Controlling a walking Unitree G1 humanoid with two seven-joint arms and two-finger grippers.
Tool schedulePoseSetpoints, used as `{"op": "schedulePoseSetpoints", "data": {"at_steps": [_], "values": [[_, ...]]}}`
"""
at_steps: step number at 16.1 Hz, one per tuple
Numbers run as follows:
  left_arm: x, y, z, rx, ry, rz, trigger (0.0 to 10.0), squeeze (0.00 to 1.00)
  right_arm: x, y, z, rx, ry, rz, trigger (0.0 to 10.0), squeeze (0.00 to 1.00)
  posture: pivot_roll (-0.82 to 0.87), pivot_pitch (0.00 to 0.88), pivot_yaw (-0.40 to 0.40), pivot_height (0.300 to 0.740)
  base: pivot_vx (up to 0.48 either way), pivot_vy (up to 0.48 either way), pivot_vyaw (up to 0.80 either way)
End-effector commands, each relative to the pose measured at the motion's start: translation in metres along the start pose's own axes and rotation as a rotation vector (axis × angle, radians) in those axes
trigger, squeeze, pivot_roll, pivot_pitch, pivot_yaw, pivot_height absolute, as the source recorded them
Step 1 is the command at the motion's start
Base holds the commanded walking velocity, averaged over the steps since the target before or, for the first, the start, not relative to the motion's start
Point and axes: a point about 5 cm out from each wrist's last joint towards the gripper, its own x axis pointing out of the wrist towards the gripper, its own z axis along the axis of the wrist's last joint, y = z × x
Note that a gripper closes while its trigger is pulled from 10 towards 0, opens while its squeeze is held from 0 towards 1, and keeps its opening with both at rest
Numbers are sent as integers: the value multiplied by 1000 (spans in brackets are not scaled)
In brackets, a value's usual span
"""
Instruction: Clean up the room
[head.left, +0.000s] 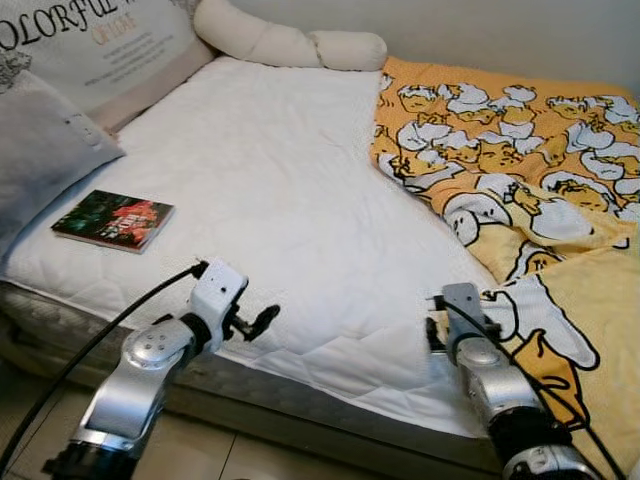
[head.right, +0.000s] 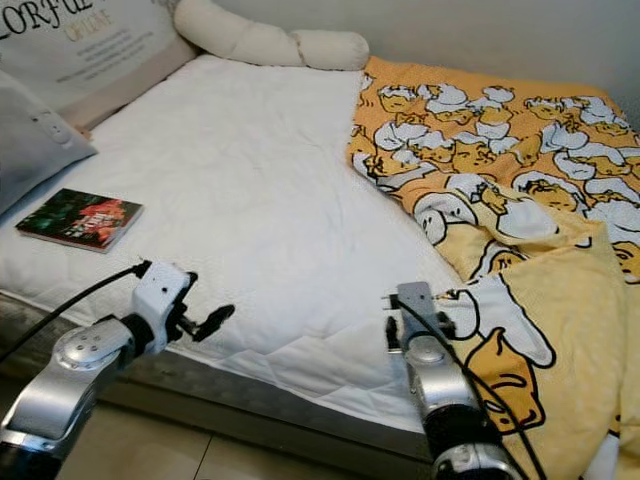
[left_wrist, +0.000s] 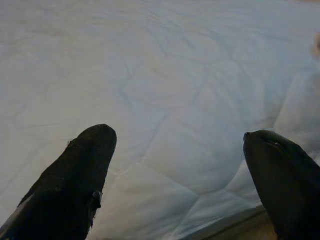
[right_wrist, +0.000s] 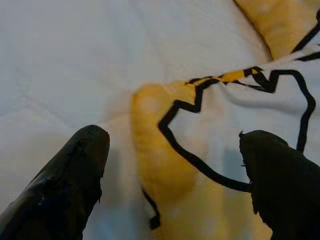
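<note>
Both head eyes looked down from the side of the white quilted bed (head.left: 270, 190), sharing it; each wrist camera hovered close over that bed's near edge.

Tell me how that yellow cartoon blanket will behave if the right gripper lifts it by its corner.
The blanket looks floppy: it lies rumpled in folds, so it would likely drape and trail. It probably drags, since it covers much of the bed. The right gripper, jaws open, may catch only one thin layer.
</note>
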Motion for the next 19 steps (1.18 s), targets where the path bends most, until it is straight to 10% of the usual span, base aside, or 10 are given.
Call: {"op": "schedulePoseSetpoints", "data": {"at_steps": [1,2,3,19], "values": [[-2,-2,2,9,-2,-18,10000,631,3,0,0,16,-5,21,8902,0,54,0,-20,740,0,0,0],[-2,-2,2,7,-2,-25,10000,635,5,-1,-5,45,8,37,1137,0,53,0,-17,740,0,0,0],[-2,-4,2,6,-1,-37,10000,635,7,-3,-10,94,33,42,0,0,51,0,-15,740,0,0,0],[0,-8,4,-24,-3,-75,10000,635,16,-29,-20,70,70,33,0,0,34,0,3,740,0,0,0]]}}
